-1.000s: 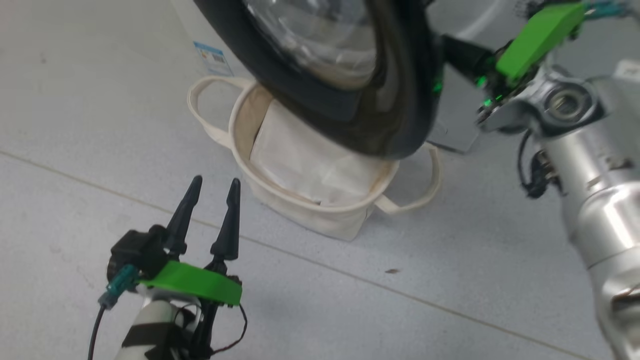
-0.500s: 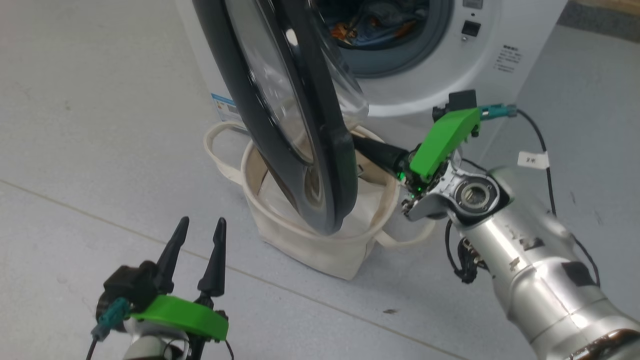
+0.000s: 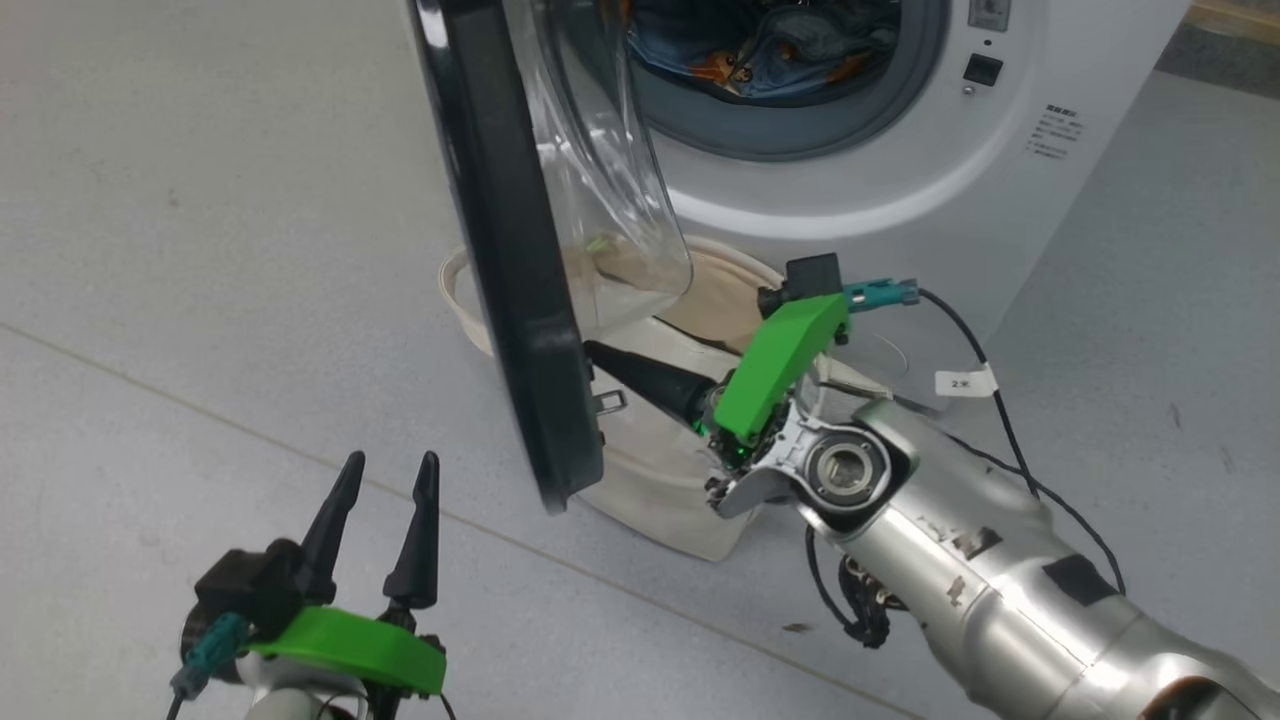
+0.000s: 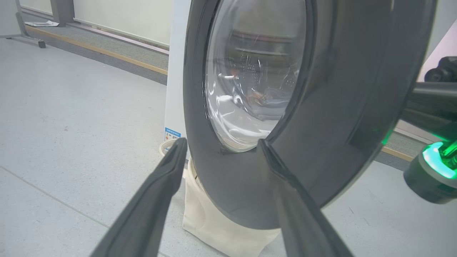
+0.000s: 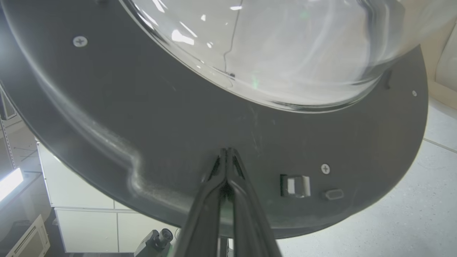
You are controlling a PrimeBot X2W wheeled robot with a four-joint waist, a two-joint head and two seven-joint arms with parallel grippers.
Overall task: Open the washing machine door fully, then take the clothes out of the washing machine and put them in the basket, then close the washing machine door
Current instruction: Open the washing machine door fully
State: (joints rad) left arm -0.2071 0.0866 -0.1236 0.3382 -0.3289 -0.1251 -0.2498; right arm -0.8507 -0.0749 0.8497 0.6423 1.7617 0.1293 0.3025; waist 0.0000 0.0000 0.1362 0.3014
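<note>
The washing machine point(image 3: 900, 180) stands at the top, its drum mouth showing blue clothes point(image 3: 770, 50) with orange figures. Its door point(image 3: 510, 270) stands swung out, seen edge-on, the glass bowl facing the drum. My right gripper point(image 3: 592, 352) is shut, fingertips pressed against the door's inner black ring point(image 5: 178, 117) near the latch point(image 5: 295, 185). The cream basket point(image 3: 690, 480) sits on the floor below the door, partly hidden by it. My left gripper point(image 3: 390, 465) hangs open at the lower left, apart from the door point(image 4: 339, 107), nothing between its fingers.
Grey tiled floor point(image 3: 200, 250) spreads to the left and front. A white folded sheet lies inside the basket point(image 4: 214, 225). A cable with a label point(image 3: 965, 382) trails from my right wrist. A skirting edge and wall point(image 4: 107, 35) run behind the washer.
The door has swung wider, from slanted over the basket to edge-on, pushed by my shut right gripper moving left. The head camera shifted too. The left gripper stays open but has moved a little.
</note>
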